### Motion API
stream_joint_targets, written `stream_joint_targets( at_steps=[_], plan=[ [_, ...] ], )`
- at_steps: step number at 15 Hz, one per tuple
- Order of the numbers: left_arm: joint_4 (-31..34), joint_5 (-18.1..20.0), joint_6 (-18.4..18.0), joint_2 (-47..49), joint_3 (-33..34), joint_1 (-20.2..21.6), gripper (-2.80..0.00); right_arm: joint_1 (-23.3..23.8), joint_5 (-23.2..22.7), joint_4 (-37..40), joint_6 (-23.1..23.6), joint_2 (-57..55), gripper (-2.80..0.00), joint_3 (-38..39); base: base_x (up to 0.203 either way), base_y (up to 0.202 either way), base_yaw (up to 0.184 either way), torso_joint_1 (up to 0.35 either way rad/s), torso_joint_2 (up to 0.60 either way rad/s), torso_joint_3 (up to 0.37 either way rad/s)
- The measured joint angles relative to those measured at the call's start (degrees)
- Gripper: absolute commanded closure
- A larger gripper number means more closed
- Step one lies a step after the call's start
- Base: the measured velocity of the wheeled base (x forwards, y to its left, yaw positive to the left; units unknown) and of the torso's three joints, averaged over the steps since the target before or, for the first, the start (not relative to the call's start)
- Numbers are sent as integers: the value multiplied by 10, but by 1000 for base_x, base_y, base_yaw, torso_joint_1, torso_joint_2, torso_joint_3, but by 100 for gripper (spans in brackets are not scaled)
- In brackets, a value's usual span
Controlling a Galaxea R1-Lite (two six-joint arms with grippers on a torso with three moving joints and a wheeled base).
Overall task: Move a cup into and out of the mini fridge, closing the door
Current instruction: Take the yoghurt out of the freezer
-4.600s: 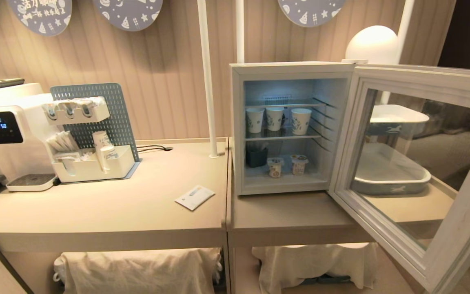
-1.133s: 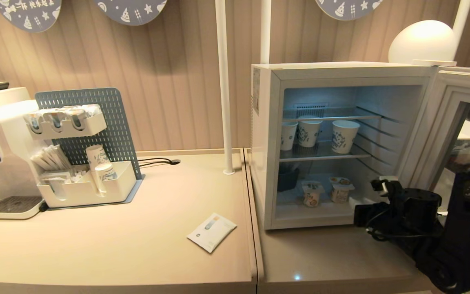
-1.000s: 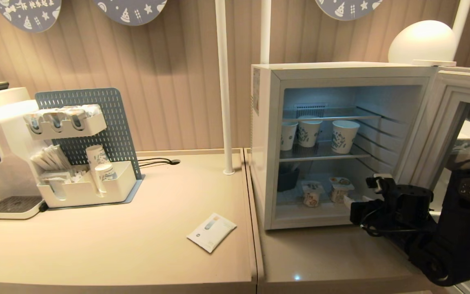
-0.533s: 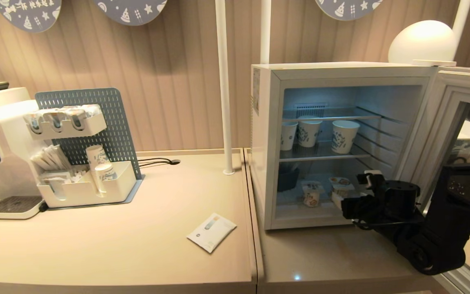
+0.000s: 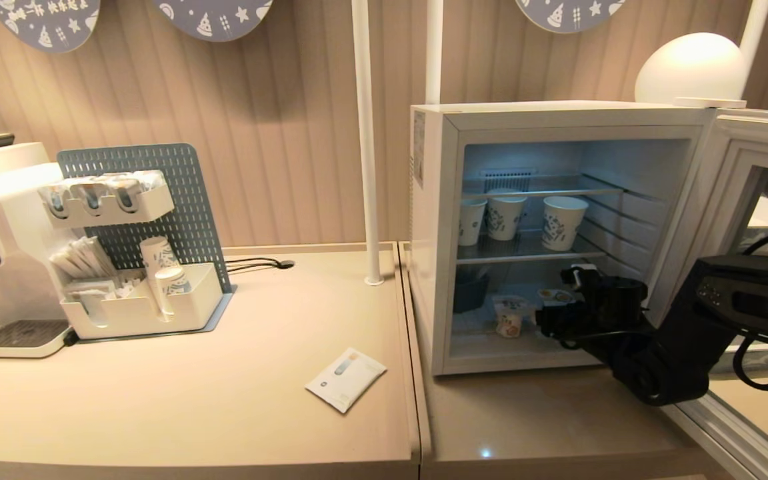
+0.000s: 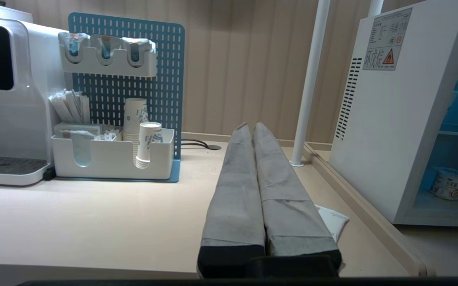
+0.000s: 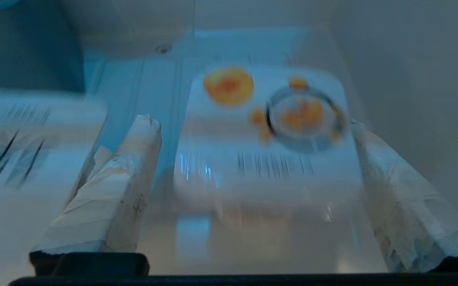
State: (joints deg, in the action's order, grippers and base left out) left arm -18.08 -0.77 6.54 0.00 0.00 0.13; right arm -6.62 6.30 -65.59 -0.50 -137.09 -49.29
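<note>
The door (image 5: 731,220) is swung wide, so the fridge (image 5: 437,200) mouth is left free. On its floor the right tool (image 7: 253,167) is spread around one yogurt pot (image 7: 266,131), crowded by a second pot (image 7: 22,159) beside it. Overhead room is capped by the cup shelf (image 5: 524,250).

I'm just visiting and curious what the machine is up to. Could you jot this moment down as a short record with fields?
Place: beige counter with a mini fridge on it
Door: swung open to the right
Middle shelf: three paper cups
Fridge floor: two sealed yogurt cups; right yogurt cup, left yogurt cup
Right gripper: reaching into the bottom of the fridge, fingers spread on either side of the right yogurt cup, not closed on it
Left gripper: shut, idle above the counter
</note>
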Motion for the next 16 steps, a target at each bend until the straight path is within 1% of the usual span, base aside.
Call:
stream_joint_targets(
  at_steps=[3, 7, 8, 12, 16],
  plan=[
    [0, 0, 0, 0, 0, 0, 0, 3, 0, 53, -2, -13, -280, -51, 0, 0, 0, 0, 0, 0],
    [0, 0, 1, 0, 0, 0, 0, 3, 0, 79, -2, -20, -280, -80, 0, 0, 0, 0, 0, 0],
    [0, 0, 1, 0, 0, 0, 0, 3, 0, 81, -2, -21, 0, -82, 0, 0, 0, 0, 0, 0],
    [0, 0, 1, 0, 0, 0, 0, 3, 0, 80, -7, -19, 0, -74, 0, 0, 0, 0, 0, 0],
    [0, 0, 0, 0, 0, 0, 0, 3, -2, 68, -18, 8, 0, -27, 0, 0, 0, 0, 0, 0]
  ],
)
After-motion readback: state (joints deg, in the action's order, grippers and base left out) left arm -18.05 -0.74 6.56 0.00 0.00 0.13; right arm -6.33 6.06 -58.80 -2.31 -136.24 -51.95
